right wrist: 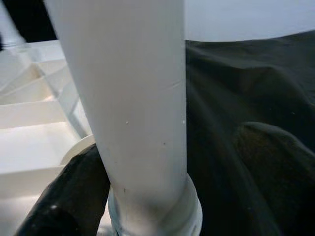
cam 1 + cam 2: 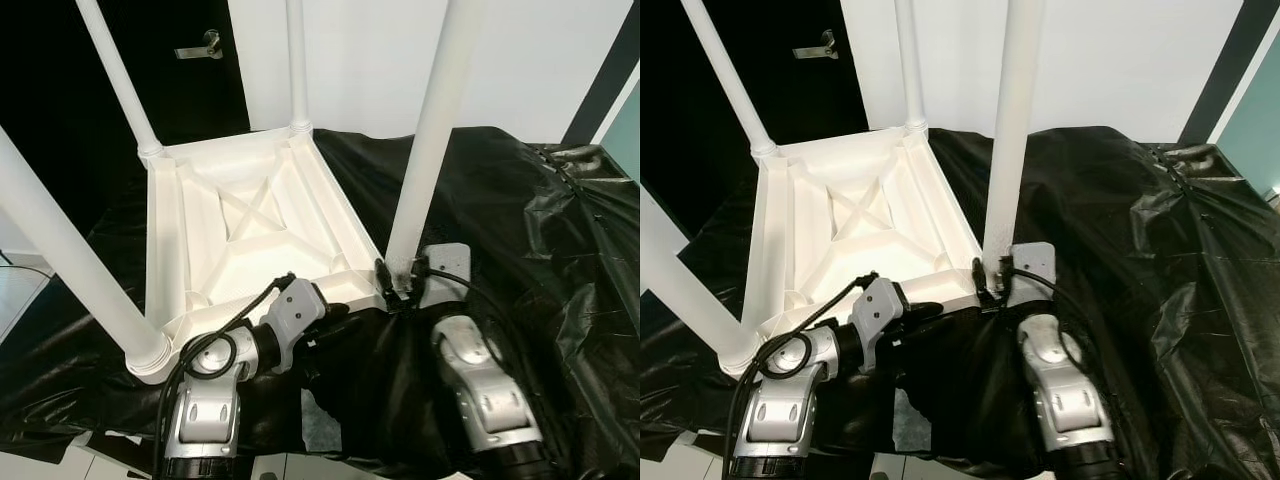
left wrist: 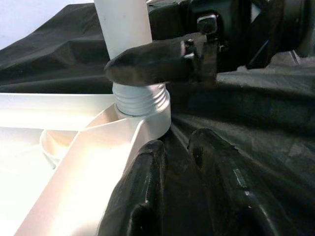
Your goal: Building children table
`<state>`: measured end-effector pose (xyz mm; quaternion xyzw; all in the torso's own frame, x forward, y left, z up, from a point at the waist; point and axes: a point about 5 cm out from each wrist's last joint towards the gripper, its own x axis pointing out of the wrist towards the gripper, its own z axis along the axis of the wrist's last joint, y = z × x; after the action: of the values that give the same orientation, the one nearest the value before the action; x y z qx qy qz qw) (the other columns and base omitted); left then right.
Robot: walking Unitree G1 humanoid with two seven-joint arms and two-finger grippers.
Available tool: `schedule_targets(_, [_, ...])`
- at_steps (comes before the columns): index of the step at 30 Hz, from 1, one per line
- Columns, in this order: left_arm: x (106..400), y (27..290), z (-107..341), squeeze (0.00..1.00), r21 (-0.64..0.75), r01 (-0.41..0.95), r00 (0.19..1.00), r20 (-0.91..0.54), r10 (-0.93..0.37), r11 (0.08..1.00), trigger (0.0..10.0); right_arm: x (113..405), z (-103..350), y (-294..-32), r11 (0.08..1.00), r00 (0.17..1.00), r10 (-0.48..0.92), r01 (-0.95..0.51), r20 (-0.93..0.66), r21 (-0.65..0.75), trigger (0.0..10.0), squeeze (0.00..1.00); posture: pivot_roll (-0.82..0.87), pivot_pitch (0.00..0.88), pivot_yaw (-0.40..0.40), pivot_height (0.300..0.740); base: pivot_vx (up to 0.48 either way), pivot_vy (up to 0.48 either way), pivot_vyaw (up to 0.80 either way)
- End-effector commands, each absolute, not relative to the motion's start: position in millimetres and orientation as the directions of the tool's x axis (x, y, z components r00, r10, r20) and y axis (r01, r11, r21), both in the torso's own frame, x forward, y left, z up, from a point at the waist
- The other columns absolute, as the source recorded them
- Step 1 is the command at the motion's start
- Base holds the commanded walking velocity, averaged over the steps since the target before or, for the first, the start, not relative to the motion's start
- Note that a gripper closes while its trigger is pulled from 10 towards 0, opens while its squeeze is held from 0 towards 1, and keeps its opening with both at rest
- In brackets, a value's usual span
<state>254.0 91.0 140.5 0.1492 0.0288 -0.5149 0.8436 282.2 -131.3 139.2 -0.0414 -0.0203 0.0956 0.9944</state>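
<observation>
The children's table (image 2: 245, 235) lies upside down on a surface draped in black plastic sheeting (image 2: 520, 220), its four white legs pointing up. The right hand (image 2: 396, 283) is open around the base of the near right leg (image 2: 428, 150), one black finger on each side of it, just above the threaded collar where the leg meets the corner socket. The left hand (image 2: 335, 312) rests against the near edge of the table frame just left of that corner, its two fingers (image 3: 147, 196) pressed close together on the black sheeting. Farther left the near left leg (image 2: 70, 250) stands in its socket, with two more legs at the far corners. A dark door with a handle (image 2: 200, 45) stands beyond, on the left.
</observation>
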Motion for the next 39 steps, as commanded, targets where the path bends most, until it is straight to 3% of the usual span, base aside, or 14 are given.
schedule_targets(1, [265.7, 94.3, 142.2, 0.00, 0.263, 0.719, 0.688, -0.135, -0.713, 0.643, 10.0, 280.9, 142.3, -134.8, 0.979, 0.980, 0.192, -0.188, 0.052, -0.076, 10.0, 1.00, 0.04, 0.000, 0.000, 0.740, 0.000, 0.000, 0.00])
schedule_targets(2, [265.9, 94.4, 142.3, 0.00, 0.263, 0.719, 0.687, -0.135, -0.713, 0.643, 10.0, 280.5, 143.7, -137.1, 0.974, 0.975, 0.214, -0.208, 0.063, -0.088, 10.0, 1.00, 0.04, 0.000, 0.001, 0.740, 0.000, 0.000, 0.00])
schedule_targets(3, [266.0, 94.1, 142.1, 0.00, 0.263, 0.722, 0.684, -0.136, -0.716, 0.640, 10.0, 279.4, 144.2, -142.6, 0.945, 0.948, 0.314, -0.307, 0.053, -0.116, 10.0, 0.00, 0.04, 0.000, 0.006, 0.740, 0.000, 0.000, 0.00])
schedule_targets(7, [266.4, 93.4, 141.9, 0.00, 0.266, 0.728, 0.677, -0.140, -0.722, 0.631, 10.0, 278.7, 147.0, -155.0, 0.853, 0.864, 0.503, -0.493, 0.015, -0.171, 10.0, 0.00, 0.04, 0.000, 0.006, 0.740, 0.000, 0.000, 0.00])
schedule_targets(12, [266.6, 93.5, 141.9, 0.00, 0.264, 0.728, 0.678, -0.139, -0.722, 0.633, 10.0, 284.9, 149.9, -159.0, 0.776, 0.794, 0.608, -0.600, -0.022, -0.193, 10.0, 0.00, 0.04, 0.000, 0.006, 0.740, 0.000, 0.000, 0.00])
schedule_targets(13, [266.1, 93.6, 142.0, 0.00, 0.265, 0.727, 0.679, -0.139, -0.721, 0.634, 10.0, 288.4, 148.5, -156.6, 0.715, 0.736, 0.673, -0.671, -0.066, -0.197, 10.0, 0.00, 0.04, 0.000, 0.004, 0.740, 0.000, 0.000, 0.00])
schedule_targets(21, [266.1, 93.8, 142.6, 0.00, 0.266, 0.723, 0.683, -0.136, -0.717, 0.638, 10.0, 301.7, 141.5, -154.4, 0.626, 0.668, 0.731, -0.738, -0.142, -0.251, 10.0, 0.00, 0.06, 0.000, -0.004, 0.740, 0.000, 0.000, 0.00])
schedule_targets(22, [265.9, 93.8, 142.6, 0.00, 0.267, 0.722, 0.684, -0.135, -0.716, 0.639, 10.0, 302.9, 141.1, -154.9, 0.622, 0.665, 0.733, -0.740, -0.144, -0.255, 3.4, 0.00, 0.06, 0.000, -0.007, 0.740, 0.000, 0.000, 0.00])
schedule_targets(23, [265.6, 94.0, 142.6, 0.00, 0.266, 0.720, 0.686, -0.135, -0.715, 0.641, 10.0, 303.7, 140.6, -155.7, 0.621, 0.663, 0.735, -0.743, -0.144, -0.250, 0.0, 0.00, 0.06, 0.000, -0.009, 0.740, 0.000, 0.000, 0.00])
schedule_targets(34, [265.0, 93.7, 142.4, 0.00, 0.261, 0.722, 0.685, -0.134, -0.716, 0.641, 10.0, 303.0, 135.3, -161.6, 0.685, 0.714, 0.689, -0.697, -0.123, -0.212, 0.0, 0.00, 0.05, 0.000, -0.004, 0.740, 0.000, 0.000, 0.00])
schedule_targets(35, [265.1, 93.6, 142.5, 0.00, 0.260, 0.722, 0.684, -0.134, -0.717, 0.641, 10.0, 302.9, 134.8, -161.7, 0.697, 0.725, 0.679, -0.686, -0.116, -0.209, 6.2, 0.00, 0.05, 0.000, -0.003, 0.740, 0.000, 0.000, 0.00])
schedule_targets(36, [265.2, 93.5, 142.4, 0.00, 0.261, 0.723, 0.683, -0.135, -0.718, 0.639, 10.0, 302.9, 134.8, -160.9, 0.722, 0.749, 0.653, -0.659, -0.108, -0.210, 6.2, 0.00, 0.04, 0.000, -0.003, 0.740, 0.000, 0.000, 0.00])
schedule_targets(37, [265.2, 93.2, 142.1, 0.00, 0.261, 0.725, 0.682, -0.135, -0.719, 0.638, 10.0, 302.8, 134.6, -159.4, 0.759, 0.785, 0.612, -0.617, -0.097, -0.207, 10.0, 0.00, 0.04, 0.000, -0.002, 0.740, 0.000, 0.000, 0.00])
schedule_targets(39, [265.3, 92.9, 141.9, 0.00, 0.259, 0.726, 0.680, -0.136, -0.720, 0.637, 10.0, 302.2, 135.2, -157.2, 0.810, 0.833, 0.548, -0.550, -0.074, -0.205, 10.0, 0.00, 0.04, 0.000, -0.002, 0.740, 0.000, 0.000, 0.00])
